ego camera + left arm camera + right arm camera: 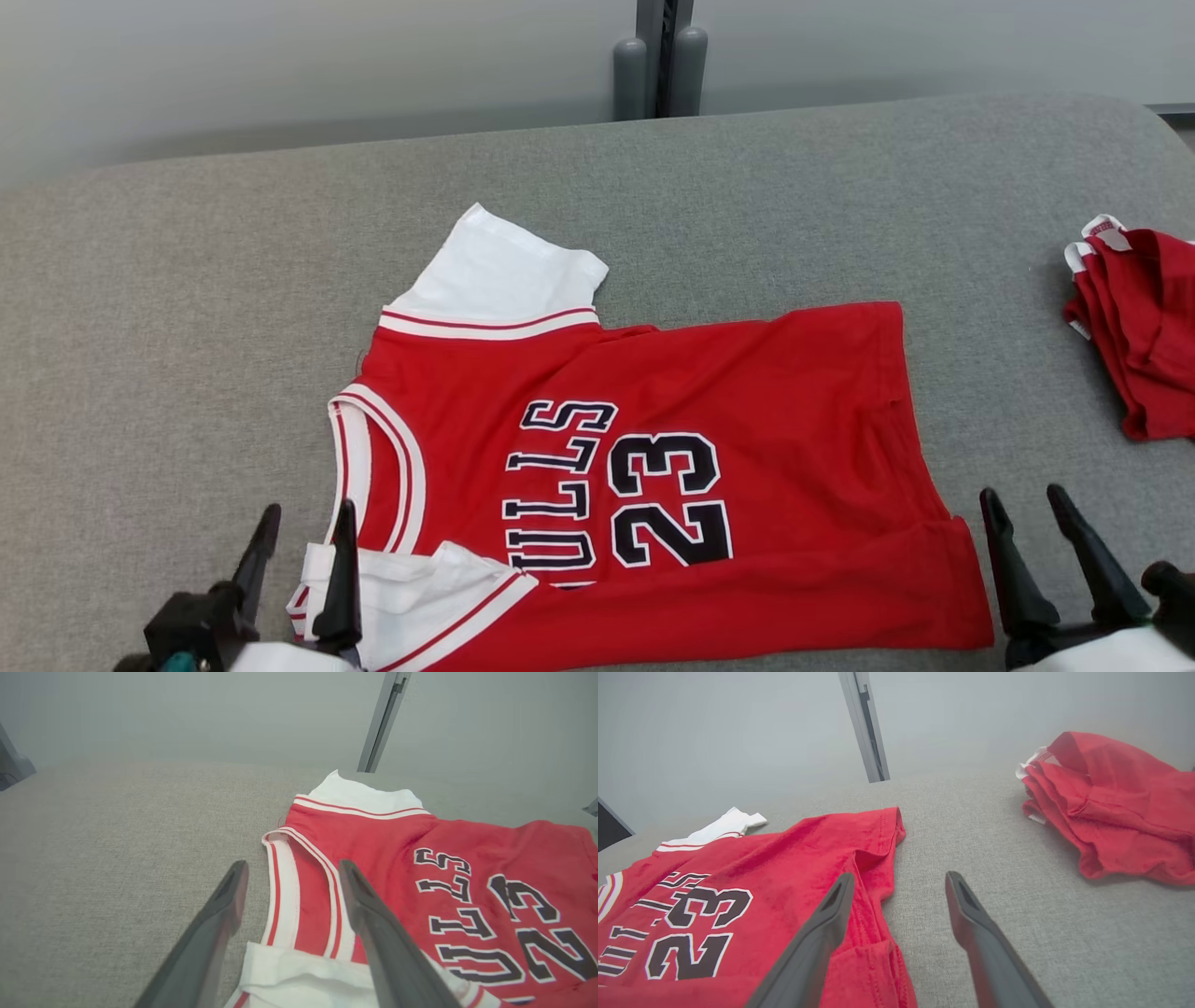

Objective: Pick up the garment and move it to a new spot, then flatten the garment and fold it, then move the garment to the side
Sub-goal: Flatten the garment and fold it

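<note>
The garment (747, 420) is a red jersey with white sleeves, dark lettering and the number 23. It lies spread sideways on the grey padded table (187, 327), collar to the left, hem to the right. The near sleeve is folded over by the collar. My left gripper (306, 523) hovers open at the lower left, above the collar edge (299, 891), its fingers (219, 924) straddling the white trim. My right gripper (1022, 504) stands open at the lower right, just beside the hem corner (878, 858), holding nothing.
A second red garment (1139, 327) lies bunched at the table's right edge, also seen in the right wrist view as a crumpled heap (1115, 807). A grey post (658, 56) rises behind the table's far edge. Bare padding stretches to the left and behind the jersey.
</note>
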Tool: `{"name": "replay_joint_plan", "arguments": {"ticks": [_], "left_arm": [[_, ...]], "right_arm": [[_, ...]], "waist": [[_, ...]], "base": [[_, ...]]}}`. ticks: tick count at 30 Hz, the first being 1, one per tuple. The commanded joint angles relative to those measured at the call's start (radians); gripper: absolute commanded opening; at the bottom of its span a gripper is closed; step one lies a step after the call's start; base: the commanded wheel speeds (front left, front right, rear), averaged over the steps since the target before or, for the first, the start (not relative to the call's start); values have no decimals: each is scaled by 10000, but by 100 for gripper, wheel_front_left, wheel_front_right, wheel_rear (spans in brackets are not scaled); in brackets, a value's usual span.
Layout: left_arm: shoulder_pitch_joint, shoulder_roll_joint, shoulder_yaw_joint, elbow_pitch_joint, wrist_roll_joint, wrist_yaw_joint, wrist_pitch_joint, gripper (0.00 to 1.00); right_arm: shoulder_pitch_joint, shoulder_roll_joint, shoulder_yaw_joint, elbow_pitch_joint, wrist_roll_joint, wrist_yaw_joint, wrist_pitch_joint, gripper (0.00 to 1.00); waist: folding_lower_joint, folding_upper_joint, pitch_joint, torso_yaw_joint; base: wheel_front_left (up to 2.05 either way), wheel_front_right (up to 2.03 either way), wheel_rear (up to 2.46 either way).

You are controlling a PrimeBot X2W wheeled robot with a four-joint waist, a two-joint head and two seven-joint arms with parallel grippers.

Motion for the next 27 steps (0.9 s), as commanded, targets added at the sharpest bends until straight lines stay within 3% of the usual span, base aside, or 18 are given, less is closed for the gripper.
{"name": "replay_joint_plan", "arguments": {"ticks": [1, 16, 27], "left_arm": [[-226, 105, 11, -76, 64, 100, 4, 100], [-1431, 461, -218, -297, 410, 141, 398, 100], [-4927, 760, -618, 251, 381, -674, 1018, 100]], "right_arm": [[-102, 117, -128, -139, -120, 2, -87, 100], [-295, 612, -691, -1202, -970, 0, 276, 100], [-1720, 462, -521, -2074, -1068, 0, 336, 100]], "waist": [[0, 0, 39, -15], [0, 0, 888, 92], [0, 0, 2710, -266]], "base": [[0, 0, 0], [0, 0, 0], [0, 0, 0]]}}
